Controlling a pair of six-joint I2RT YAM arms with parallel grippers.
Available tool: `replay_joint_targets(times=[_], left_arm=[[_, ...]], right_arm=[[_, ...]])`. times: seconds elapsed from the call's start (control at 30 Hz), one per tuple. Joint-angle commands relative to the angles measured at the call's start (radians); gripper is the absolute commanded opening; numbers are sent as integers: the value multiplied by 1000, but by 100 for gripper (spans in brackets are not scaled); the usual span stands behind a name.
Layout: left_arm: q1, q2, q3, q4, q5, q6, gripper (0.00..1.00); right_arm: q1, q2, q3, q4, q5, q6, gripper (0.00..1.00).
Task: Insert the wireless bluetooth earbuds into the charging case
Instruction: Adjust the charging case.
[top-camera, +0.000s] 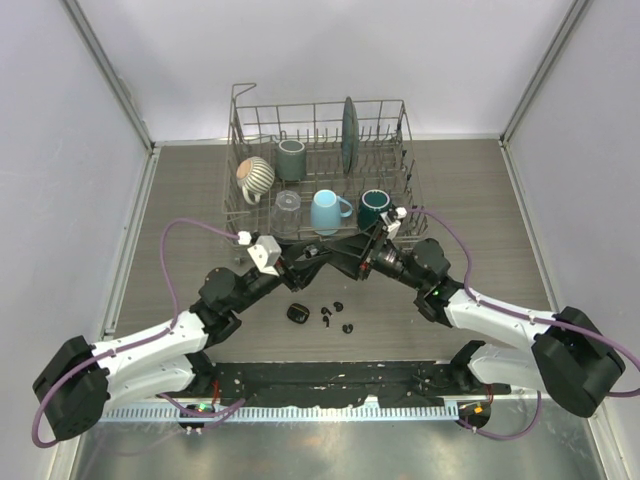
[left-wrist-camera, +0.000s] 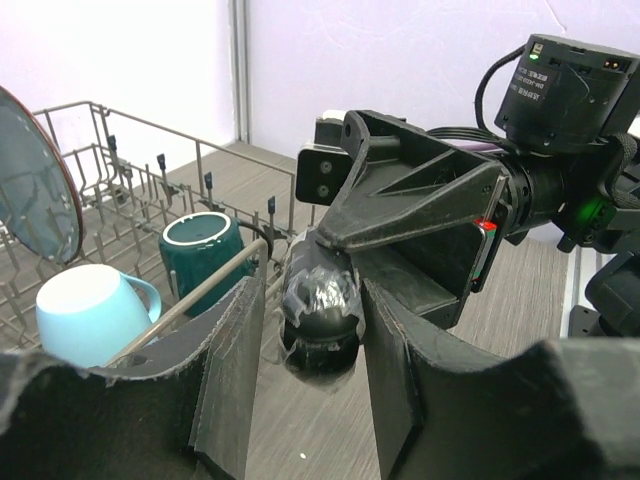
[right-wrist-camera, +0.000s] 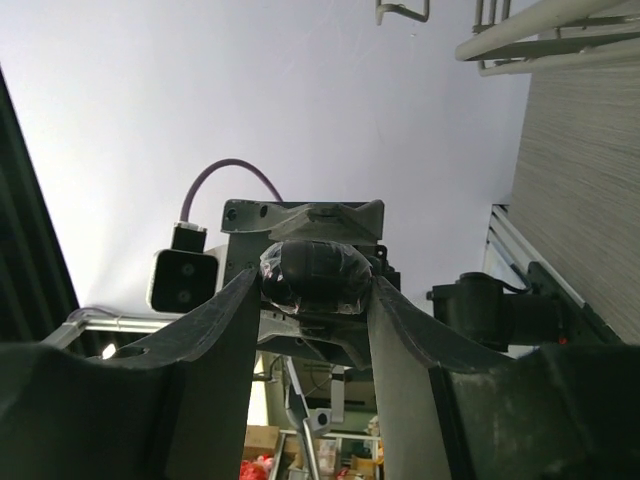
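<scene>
Right gripper (right-wrist-camera: 318, 287) clamping charging case (right-wrist-camera: 318, 272) mid-air above table (top-camera: 480, 200) middle; left gripper (left-wrist-camera: 312, 300) sitting parted around same case, gap showing. Earbuds (top-camera: 347, 327) lying loose toward near edge, beside second case (top-camera: 297, 313). Nothing looking inserted yet

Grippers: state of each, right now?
Left gripper: open, fingers flanking the charging case with a small gap.
Right gripper: shut on the charging case.
</scene>
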Motion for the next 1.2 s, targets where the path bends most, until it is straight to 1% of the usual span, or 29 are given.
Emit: replay_joint_targets(times=[0.0, 0.3, 0.5, 0.6, 0.73, 0.8, 0.87, 0.93, 0.97, 1.1, 1.17], left_arm=[[-1, 1, 7, 75, -11, 2, 47], [-1, 19, 9, 105, -12, -4, 50], [-1, 36, 20, 127, -6, -7, 49], [-1, 44, 24, 124, -1, -9, 44], [-2, 53, 27, 131, 5, -16, 29], [-1, 53, 26, 139, 5, -21, 27], [-2, 54, 23, 153, 3, -26, 32], [-2, 56, 23, 156, 2, -29, 41], [-1, 57, 23, 157, -1, -27, 43], [-2, 59, 24, 164, -3, -30, 46], [-1, 65, 24, 164, -1, -30, 42]], right_arm=[[5, 5, -5, 141, 27, 69, 1], [6, 27, -25, 198, 28, 115, 1], [6, 28, -33, 201, 27, 116, 1], [6, 24, -34, 206, 30, 119, 1], [6, 30, -36, 204, 22, 119, 1], [6, 30, -40, 201, 19, 119, 1], [6, 30, -45, 201, 20, 119, 1], [6, 31, -48, 201, 22, 118, 1], [6, 30, -48, 201, 24, 119, 1], [6, 30, -51, 201, 25, 118, 1], [6, 30, -50, 206, 25, 118, 1]])
